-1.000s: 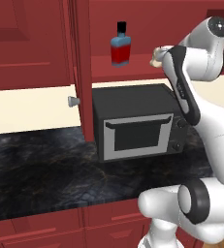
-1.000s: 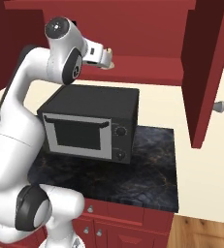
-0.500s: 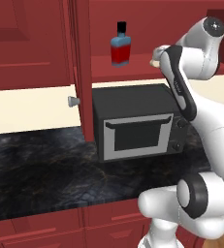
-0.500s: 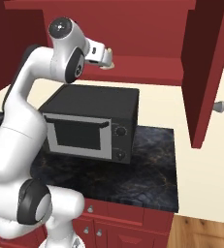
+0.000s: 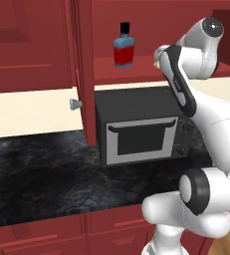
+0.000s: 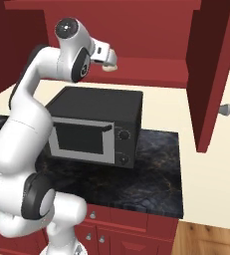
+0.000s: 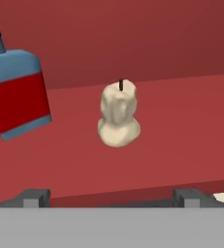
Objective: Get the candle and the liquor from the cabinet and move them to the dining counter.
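The cream-white candle stands upright on the red shelf of the cabinet, straight ahead of my gripper. Both fingertips sit wide apart and short of it, so the gripper is open and holds nothing. The liquor, blue with a red label, stands to the candle's left. From the left base the liquor is on the shelf, with my gripper to its right. In the right base view, the candle peeks out just past the hand.
A black microwave sits on the black marbled counter under the shelf. The open cabinet door with its knob hangs to the left; from the right base another door juts out on the right.
The arm has shifted slightly, bringing the hand a little closer to the shelf and candle. The bottle and candle have not moved.
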